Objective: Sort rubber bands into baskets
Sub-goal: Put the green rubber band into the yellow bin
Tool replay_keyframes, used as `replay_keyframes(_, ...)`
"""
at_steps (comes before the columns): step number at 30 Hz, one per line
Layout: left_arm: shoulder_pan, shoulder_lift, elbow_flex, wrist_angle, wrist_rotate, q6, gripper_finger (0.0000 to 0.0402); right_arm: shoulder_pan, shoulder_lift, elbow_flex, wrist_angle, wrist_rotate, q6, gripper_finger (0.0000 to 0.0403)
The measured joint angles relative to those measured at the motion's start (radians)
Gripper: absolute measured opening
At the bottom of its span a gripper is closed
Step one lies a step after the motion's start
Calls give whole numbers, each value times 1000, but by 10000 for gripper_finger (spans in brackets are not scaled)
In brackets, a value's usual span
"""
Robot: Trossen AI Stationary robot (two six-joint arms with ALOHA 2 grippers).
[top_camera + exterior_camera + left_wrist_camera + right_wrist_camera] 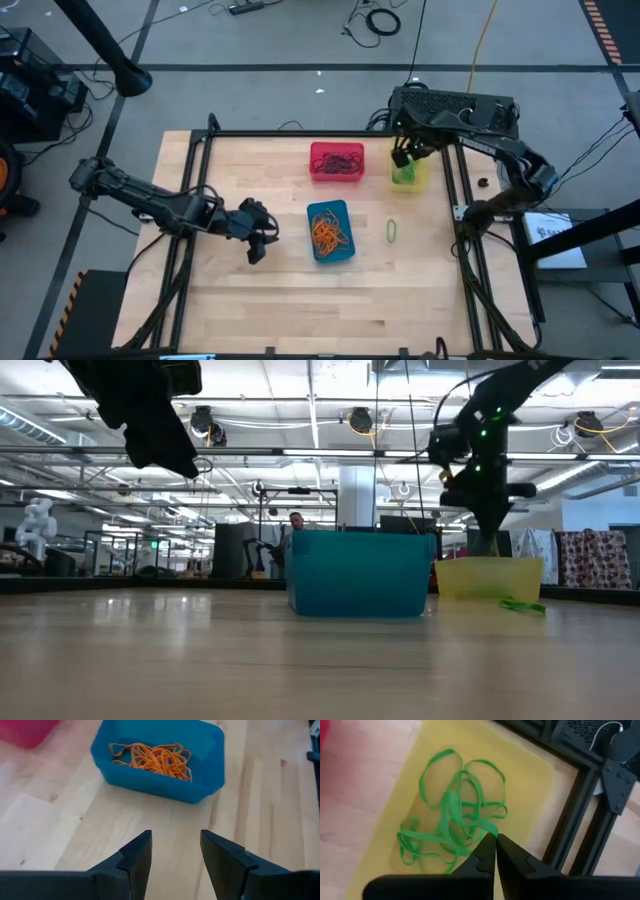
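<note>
My right gripper (496, 840) clenched over green bands (452, 827) in yellow basket (530, 775); my left gripper (175, 851) released, near blue basket (205, 750).

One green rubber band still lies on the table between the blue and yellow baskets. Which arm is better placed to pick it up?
Probably the right. The right gripper hangs over the yellow basket, near the loose green band. The left gripper waits open beyond the blue basket, which stands in its way.

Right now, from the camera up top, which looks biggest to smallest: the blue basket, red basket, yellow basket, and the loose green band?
1. Blue basket
2. Red basket
3. Yellow basket, unsure, since the right gripper hides part
4. Green band, smallest by far
</note>
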Motion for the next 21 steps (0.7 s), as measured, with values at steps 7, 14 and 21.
replay_keyframes(7,40,0,0,0,-3,0,175,-1,68,0,9,0,-26,42)
replay_keyframes(14,74,0,0,0,-3,5,175,0,51,0,-27,-1,-34,94)
replay_keyframes(21,108,-1,0,-5,27,48,175,74,-9,0,-47,-207,60,116)
